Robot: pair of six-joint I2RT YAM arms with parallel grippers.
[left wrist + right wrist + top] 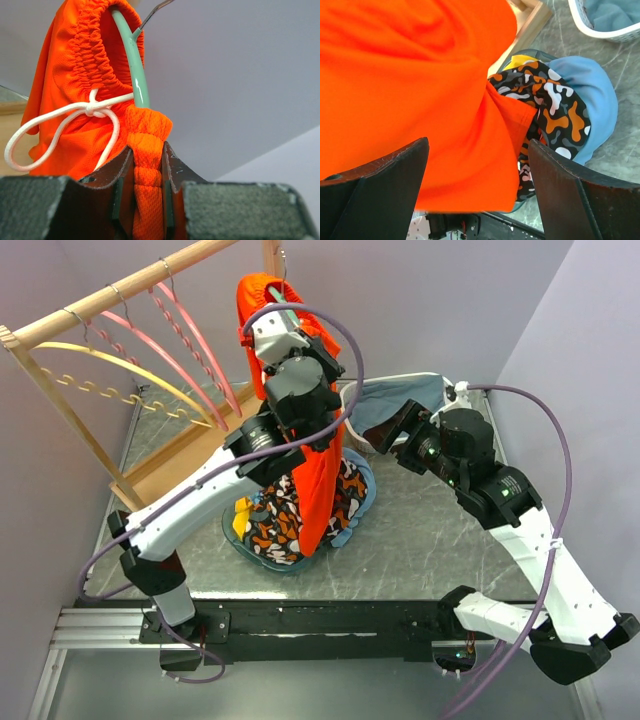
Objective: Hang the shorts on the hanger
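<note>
Orange-red shorts (320, 490) hang at far centre, waistband looped over the pale green hanger (136, 75), where the left end effector (148, 162) pinches it narrowly to hold it aloft; the right end effector (479, 147) stands wide and empty beside them.

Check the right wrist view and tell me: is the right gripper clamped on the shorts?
No, the right gripper stands wide open, the shorts hanging unpinched beyond it.
</note>
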